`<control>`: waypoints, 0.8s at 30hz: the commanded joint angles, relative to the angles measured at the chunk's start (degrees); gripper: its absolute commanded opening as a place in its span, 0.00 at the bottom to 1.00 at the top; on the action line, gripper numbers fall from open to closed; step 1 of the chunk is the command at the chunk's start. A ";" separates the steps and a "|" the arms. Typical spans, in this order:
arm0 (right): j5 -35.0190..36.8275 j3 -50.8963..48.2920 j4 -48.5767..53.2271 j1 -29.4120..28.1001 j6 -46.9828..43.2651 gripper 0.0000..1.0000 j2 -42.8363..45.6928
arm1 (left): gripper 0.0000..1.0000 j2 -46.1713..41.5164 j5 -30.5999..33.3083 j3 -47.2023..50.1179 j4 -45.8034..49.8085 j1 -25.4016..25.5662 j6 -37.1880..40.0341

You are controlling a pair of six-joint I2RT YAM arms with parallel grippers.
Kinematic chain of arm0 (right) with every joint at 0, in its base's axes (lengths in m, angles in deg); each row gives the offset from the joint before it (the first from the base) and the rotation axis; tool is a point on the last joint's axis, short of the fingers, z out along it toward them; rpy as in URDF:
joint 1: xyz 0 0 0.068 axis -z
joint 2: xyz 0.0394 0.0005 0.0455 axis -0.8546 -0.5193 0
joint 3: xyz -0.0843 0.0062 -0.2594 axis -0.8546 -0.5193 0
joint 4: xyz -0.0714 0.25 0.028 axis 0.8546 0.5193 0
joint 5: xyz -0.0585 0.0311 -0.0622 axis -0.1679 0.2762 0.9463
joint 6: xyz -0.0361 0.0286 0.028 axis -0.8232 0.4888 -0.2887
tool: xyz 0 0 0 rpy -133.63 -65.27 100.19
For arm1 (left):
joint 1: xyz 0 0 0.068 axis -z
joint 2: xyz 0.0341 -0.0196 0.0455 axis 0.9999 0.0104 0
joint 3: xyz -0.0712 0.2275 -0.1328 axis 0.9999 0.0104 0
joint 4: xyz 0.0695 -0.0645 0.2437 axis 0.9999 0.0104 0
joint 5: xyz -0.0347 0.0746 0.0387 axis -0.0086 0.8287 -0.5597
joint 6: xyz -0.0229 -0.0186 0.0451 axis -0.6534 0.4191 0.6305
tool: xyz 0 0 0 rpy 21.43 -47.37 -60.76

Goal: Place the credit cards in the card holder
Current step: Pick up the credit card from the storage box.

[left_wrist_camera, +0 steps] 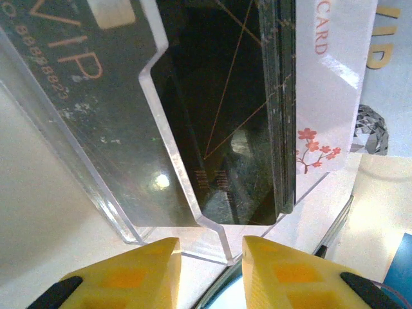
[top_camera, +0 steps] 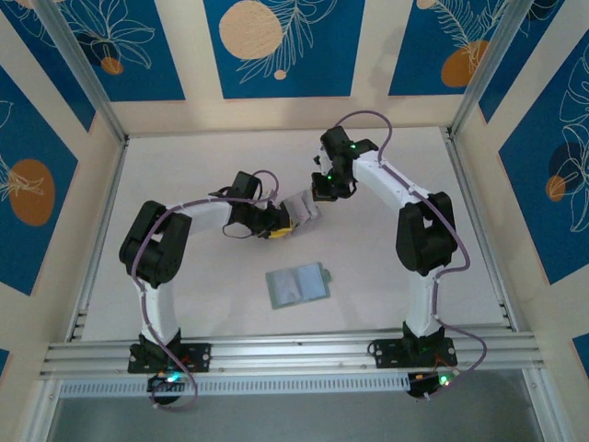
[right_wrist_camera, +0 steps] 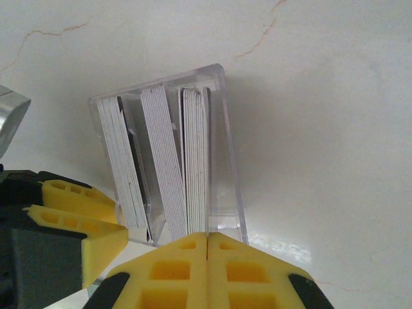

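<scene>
Card stand [top_camera: 301,206] set near middle of table [top_camera: 184,166], well apart from every edge. Credit cards [right_wrist_camera: 164,161] stood on edge in stand, in separate stacks side by side. Card holder [top_camera: 297,285] laid flat before stand, nearer table's near edge, well apart from stand. Left gripper [top_camera: 279,227] placed at stand's left, right gripper [top_camera: 322,191] behind and right

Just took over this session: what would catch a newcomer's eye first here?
A clear stand packed with stacked credit cards sits in the middle of the table. The right tool is shut at one stack's edge; the left tool straddles the stand's wall. The green card holder lies open, nearer the arm bases.
</scene>
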State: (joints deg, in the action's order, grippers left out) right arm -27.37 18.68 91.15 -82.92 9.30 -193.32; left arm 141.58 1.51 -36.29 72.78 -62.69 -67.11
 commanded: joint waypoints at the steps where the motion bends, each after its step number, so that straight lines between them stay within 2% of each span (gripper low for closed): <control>1: 0.85 1.94 1.76 -0.31 -0.41 0.01 3.61 | 0.30 -1.94 1.24 -0.10 1.55 -0.41 0.67; 9: 4.70 1.12 2.24 -0.47 0.04 0.00 7.08 | 0.30 -7.64 2.25 1.13 4.52 -1.62 1.69; 19: 8.29 -1.75 2.15 -1.69 0.97 0.00 13.15 | 0.31 -24.07 5.78 10.94 10.86 -2.29 4.77; 24: 8.34 -7.90 0.40 -3.70 1.95 0.00 19.36 | 0.31 -33.03 7.96 17.95 13.34 -0.44 4.96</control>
State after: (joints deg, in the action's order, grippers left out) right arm -19.37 13.67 91.85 -85.43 10.00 -177.89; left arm 112.34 7.58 -21.29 82.05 -64.11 -63.64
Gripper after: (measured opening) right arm 0.065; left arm 0.313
